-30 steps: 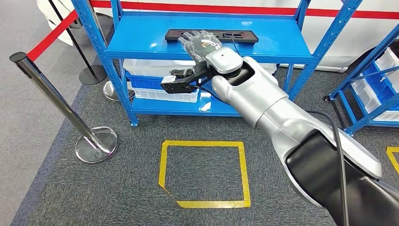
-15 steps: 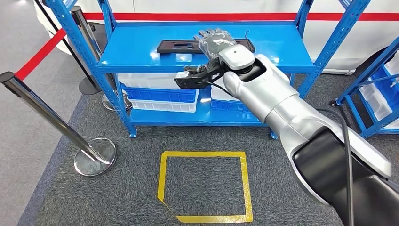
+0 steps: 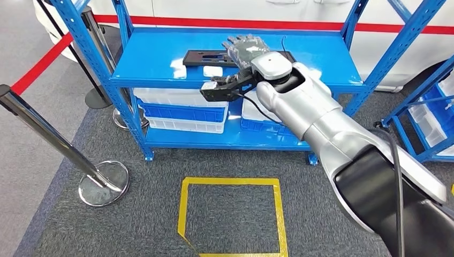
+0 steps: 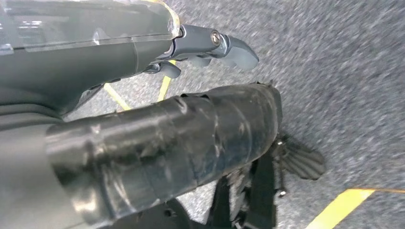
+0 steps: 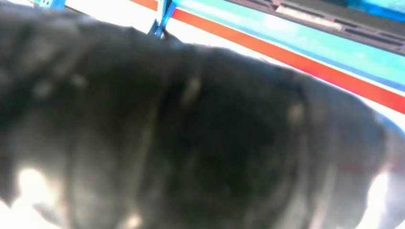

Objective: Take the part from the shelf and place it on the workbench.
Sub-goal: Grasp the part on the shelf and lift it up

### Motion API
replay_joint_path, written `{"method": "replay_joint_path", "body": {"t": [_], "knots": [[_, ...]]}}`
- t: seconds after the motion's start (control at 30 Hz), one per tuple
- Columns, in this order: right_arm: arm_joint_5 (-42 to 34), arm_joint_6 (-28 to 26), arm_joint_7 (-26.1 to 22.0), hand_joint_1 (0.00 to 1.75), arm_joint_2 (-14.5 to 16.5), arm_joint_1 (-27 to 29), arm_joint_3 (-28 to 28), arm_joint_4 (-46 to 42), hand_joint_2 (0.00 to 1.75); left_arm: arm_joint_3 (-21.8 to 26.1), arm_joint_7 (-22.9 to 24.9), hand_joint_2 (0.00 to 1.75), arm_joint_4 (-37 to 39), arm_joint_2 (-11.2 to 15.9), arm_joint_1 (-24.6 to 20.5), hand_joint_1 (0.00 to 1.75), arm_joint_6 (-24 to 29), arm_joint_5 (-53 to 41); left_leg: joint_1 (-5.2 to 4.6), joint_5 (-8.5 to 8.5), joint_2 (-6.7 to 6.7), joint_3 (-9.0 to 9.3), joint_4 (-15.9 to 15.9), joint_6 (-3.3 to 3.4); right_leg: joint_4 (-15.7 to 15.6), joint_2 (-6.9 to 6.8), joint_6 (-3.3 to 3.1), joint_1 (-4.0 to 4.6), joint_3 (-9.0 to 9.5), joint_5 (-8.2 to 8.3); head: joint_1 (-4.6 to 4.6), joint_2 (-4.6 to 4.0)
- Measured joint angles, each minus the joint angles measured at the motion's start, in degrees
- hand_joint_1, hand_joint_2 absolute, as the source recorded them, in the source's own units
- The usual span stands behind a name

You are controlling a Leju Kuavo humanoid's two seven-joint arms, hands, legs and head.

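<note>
Head view: the flat black part [image 3: 214,57] lay on the blue shelf [image 3: 160,64] at twelve o'clock. The right hand [image 3: 246,48] rested over the part's right end, fingers [image 3: 235,44] spread; grip indeterminate. The left hand [image 4: 210,45] hung above grey carpet [image 4: 334,71], fingers loosely curled, empty.

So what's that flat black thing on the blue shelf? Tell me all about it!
The black part is a long, flat, matte plate with slots cut through it, maybe plastic. It lies flat on the top blue shelf, lengthwise along it. The right hand is spread over its right half, hiding that portion; whether it touches cannot be told. Its left end is uncovered.
</note>
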Motion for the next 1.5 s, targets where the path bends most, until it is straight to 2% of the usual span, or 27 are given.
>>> {"method": "replay_joint_path", "body": {"t": [0.07,0.1,0.13,0.2,0.23,0.3,0.33,0.43,0.5,0.57,0.6,0.63,0.67,0.7,0.77,0.8,0.87,0.97,1.03,1.1,1.13,1.17,1.2,1.27,1.33,1.43,1.5], "knots": [[0.0,0.0,-0.1,0.00,-0.1,0.3,0.0,0.1,0.00,0.0,-0.1,0.00,0.0,0.0,-0.1,0.00,-0.1,0.1,-0.02,-0.43,-0.03,0.18,0.1,0.10,5.7,-0.06,0.30,-0.33,-3.54,-1.37,0.00,0.00],[0.1,0.1,-0.1,0.00,-0.2,0.4,0.0,0.2,0.00,0.0,-0.2,0.00,0.0,0.0,-0.1,0.00,-0.1,0.1,-0.02,-0.70,-0.06,0.35,0.2,0.07,5.9,-0.11,0.38,-0.47,-4.05,-0.58,0.00,0.01],[0.1,0.1,-0.2,0.00,-0.2,0.5,0.0,0.3,0.00,0.1,-0.3,0.00,0.0,0.0,-0.1,0.00,-0.1,0.2,-0.02,-0.99,-0.10,0.62,0.3,0.01,4.4,-0.15,0.41,-0.61,-3.73,1.09,0.00,0.01],[0.3,0.1,-0.4,0.00,-0.4,0.5,0.0,0.4,0.00,0.1,-0.4,0.00,0.0,0.0,0.0,0.00,-0.1,0.2,0.00,-1.74,-0.18,1.33,0.7,-0.28,-2.7,-0.19,0.20,-0.76,-0.94,5.82,0.01,0.00],[0.5,0.2,-0.5,0.00,-0.4,0.4,0.0,0.4,0.00,0.1,-0.3,0.00,0.0,0.0,0.0,0.00,0.0,0.2,-0.07,-2.09,-0.21,1.54,0.9,-0.52,-6.3,-0.20,0.01,-0.64,0.65,7.37,0.01,0.00],[0.6,0.3,-0.8,0.00,-0.4,0.4,0.0,0.4,0.00,0.1,-0.1,0.00,0.0,0.0,0.0,0.00,0.0,0.2,-0.15,-2.51,-0.23,1.64,1.0,-1.11,-10.0,-0.18,-0.42,-0.26,2.34,7.93,-0.02,-0.01],[0.7,0.3,-1.0,0.00,-0.4,0.4,0.0,0.5,0.00,0.1,0.0,0.00,0.0,0.0,-0.1,0.00,0.1,0.2,-0.19,-2.59,-0.23,1.67,1.0,-1.42,-10.2,-0.16,-0.60,-0.06,2.56,7.62,-0.03,-0.01],[0.7,0.3,-1.0,0.00,-0.4,0.4,0.0,0.5,0.00,0.1,0.1,0.00,0.0,0.1,-0.2,0.00,0.1,0.2,-0.07,-3.58,-0.10,1.44,2.2,-2.21,-11.0,-0.16,-1.50,-0.47,3.62,7.48,-0.08,0.00],[0.7,0.3,-1.0,0.00,-0.3,0.3,0.0,0.5,0.00,0.1,0.1,0.00,0.0,0.1,-0.2,0.00,0.1,0.2,0.00,-6.04,-0.02,-1.16,7.9,-2.56,-11.4,-0.27,-2.13,-0.62,4.56,7.15,-0.10,0.00],[0.7,0.4,-1.1,0.00,-0.2,0.5,0.0,0.5,0.00,0.1,0.1,0.00,0.0,0.1,-0.2,0.00,0.2,0.2,0.02,-8.55,-0.01,-5.53,15.7,-2.81,-11.4,-0.30,-2.41,-0.50,5.30,6.52,-0.11,0.01],[0.7,0.4,-1.1,0.00,-0.2,0.6,0.0,0.5,0.00,0.1,0.1,0.00,0.0,0.1,-0.1,0.00,0.2,0.2,0.03,-9.02,-0.01,-7.16,18.2,-2.87,-11.3,-0.29,-2.43,-0.43,5.60,6.22,-0.12,0.01],[0.7,0.4,-1.1,0.00,-0.2,0.7,0.0,0.5,0.00,0.1,0.1,0.00,0.0,0.1,-0.1,0.00,0.2,0.2,0.02,-8.65,-0.01,-8.05,19.0,-2.88,-11.3,-0.28,-2.41,-0.39,5.92,5.91,-0.12,0.01],[0.7,0.4,-1.1,0.00,-0.1,0.8,0.0,0.5,0.00,0.1,0.1,0.00,0.0,0.1,-0.1,0.00,0.2,0.2,0.02,-7.20,0.00,-7.89,17.8,-2.81,-11.2,-0.27,-2.37,-0.37,6.33,5.53,-0.12,0.00],[0.7,0.4,-1.1,0.00,-0.1,0.8,0.0,0.5,0.00,0.1,0.1,0.00,0.0,0.1,0.0,0.00,0.2,0.2,0.02,-4.93,0.00,-6.85,14.8,-2.68,-11.2,-0.26,-2.31,-0.36,6.90,5.04,-0.11,-0.01],[0.7,0.5,-1.1,0.00,-0.1,0.7,0.0,0.5,0.00,0.1,0.1,0.00,0.0,0.2,0.1,0.00,0.2,0.2,-0.17,-0.42,0.05,-3.44,6.7,-2.19,-11.0,-0.26,-1.96,-0.24,8.09,3.78,-0.11,-0.01],[0.8,0.5,-1.2,0.00,0.0,0.7,0.0,0.6,0.00,0.1,0.1,0.00,0.0,0.2,0.1,0.00,0.2,0.2,-0.33,0.43,0.10,-1.92,3.7,-1.86,-11.0,-0.24,-1.67,-0.15,8.45,3.27,-0.11,-0.01],[0.8,0.7,-1.4,0.00,0.0,0.7,0.0,0.6,0.00,0.1,0.1,0.00,0.0,0.3,0.1,0.00,0.2,0.1,-0.64,-0.26,0.09,-0.68,1.8,-1.22,-11.1,-0.26,-1.05,0.03,8.76,2.84,-0.10,0.00],[0.9,0.8,-1.6,0.00,0.2,0.9,0.0,0.5,0.00,0.1,0.1,0.00,0.0,0.2,0.0,0.00,0.1,-0.2,-0.33,-1.05,0.03,0.53,0.8,-0.23,-9.3,-0.33,-0.40,-0.05,8.53,2.82,-0.08,0.01],[1.0,0.9,-1.6,0.00,0.0,1.0,0.0,0.4,0.00,0.1,0.1,0.00,0.0,0.2,0.1,0.00,0.1,-0.5,-0.17,-1.68,0.02,1.66,0.4,0.30,-4.1,-0.33,0.07,-0.30,5.47,1.31,-0.04,0.01],[1.0,1.1,-1.8,0.00,-0.3,1.6,0.0,0.4,0.00,0.1,0.1,0.00,0.0,0.2,0.1,0.00,0.1,-0.7,-0.17,-2.51,-0.04,2.45,0.4,0.52,2.8,-0.32,0.56,-0.51,0.47,-1.28,-0.03,0.01],[1.0,1.3,-1.9,0.00,-0.4,2.0,0.0,0.4,0.00,0.1,0.1,0.00,0.0,0.2,0.1,0.00,0.1,-0.8,-0.17,-2.96,-0.11,2.92,0.4,0.50,4.6,-0.33,0.74,-0.64,-1.45,-1.72,-0.03,0.01],[1.0,1.4,-2.0,0.00,-0.5,2.4,0.0,0.4,0.00,0.1,0.1,0.00,0.0,0.3,0.1,0.00,0.1,-0.9,-0.17,-3.46,-0.20,3.51,0.5,0.44,4.7,-0.34,0.83,-0.75,-2.59,-1.03,-0.03,0.01],[0.9,1.5,-2.1,0.00,-0.6,2.6,0.0,0.4,0.00,0.1,0.1,0.00,0.0,0.3,0.2,0.00,0.1,-1.0,-0.17,-3.99,-0.28,4.20,0.5,0.35,2.8,-0.35,0.81,-0.82,-2.66,1.03,-0.02,0.01],[0.8,1.7,-2.4,0.00,-0.8,2.8,0.0,0.4,0.00,0.2,0.2,0.00,0.0,0.2,0.3,0.00,0.1,-1.1,-0.17,-5.12,-0.38,5.76,0.6,0.04,-4.5,-0.39,0.41,-0.74,-1.09,6.97,-0.05,0.01],[0.7,2.0,-2.7,0.00,-0.9,2.8,0.0,0.2,0.00,0.2,0.2,0.00,0.0,0.2,0.3,0.00,0.3,-1.6,-0.14,-5.98,-0.38,6.50,0.5,-0.58,-9.6,-0.46,-0.27,-0.23,0.10,9.57,-0.02,0.01],[0.5,2.1,-3.1,0.00,-0.7,3.1,0.1,-0.5,0.00,0.1,0.1,0.00,0.0,0.2,0.1,0.00,0.2,-2.1,-0.16,-6.47,-0.21,6.89,1.1,-1.70,-10.6,-0.37,-1.40,-0.02,1.04,9.62,0.02,0.00],[0.4,2.2,-3.3,0.00,-0.6,2.9,0.1,-0.9,0.00,0.1,-0.1,0.00,0.0,0.3,0.0,0.00,-0.1,-2.1,-0.07,-7.18,-0.13,5.93,3.9,-2.07,-11.0,-0.31,-2.05,-0.29,2.00,9.40,-0.01,0.00]]}}
